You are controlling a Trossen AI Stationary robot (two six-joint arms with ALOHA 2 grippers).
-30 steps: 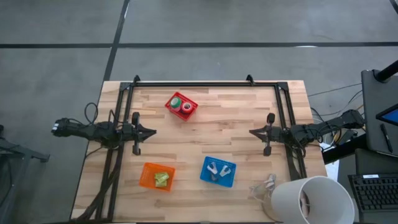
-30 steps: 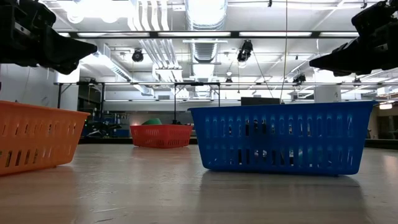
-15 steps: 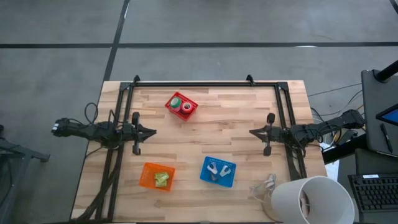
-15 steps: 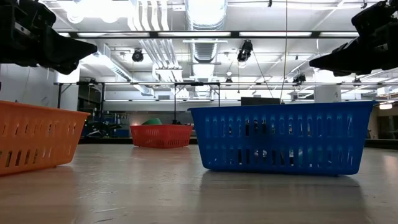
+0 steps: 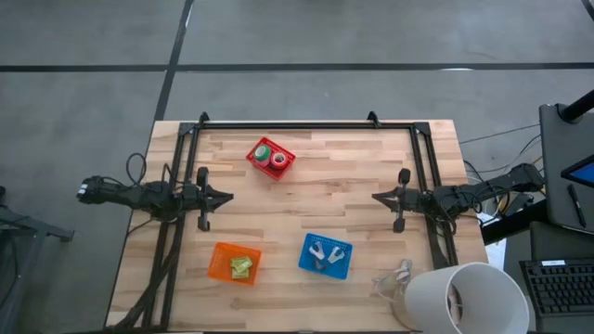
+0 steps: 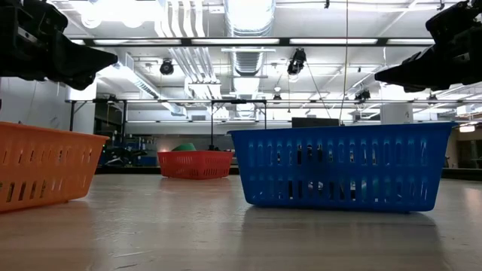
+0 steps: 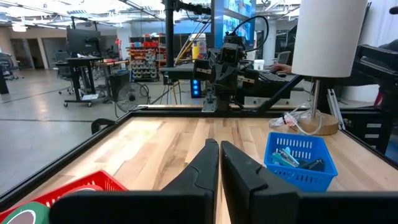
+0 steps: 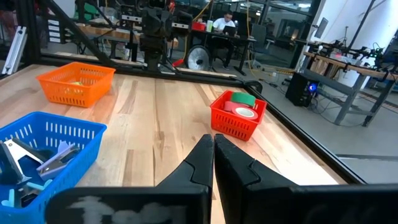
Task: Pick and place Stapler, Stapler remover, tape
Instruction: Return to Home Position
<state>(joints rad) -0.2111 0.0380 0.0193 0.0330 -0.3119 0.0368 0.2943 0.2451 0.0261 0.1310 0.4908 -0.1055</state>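
A red basket (image 5: 270, 159) on the far middle of the table holds the green tape roll (image 5: 263, 152) and the pink-red tape roll (image 5: 278, 160); both show in the right wrist view (image 8: 238, 106). An orange basket (image 5: 234, 263) near the front holds yellow-green pieces (image 5: 241, 267). A blue basket (image 5: 326, 256) beside it holds small staplers. My left gripper (image 5: 228, 196) hovers shut at the table's left, above the wood. My right gripper (image 5: 376, 197) hovers shut at the table's right, facing it.
A black frame (image 5: 288, 123) runs along the far edge and both sides of the table. A white lamp shade (image 5: 464, 299) stands at the near right corner. Bare wood lies between the two grippers. People sit in the room beyond the table (image 8: 227, 22).
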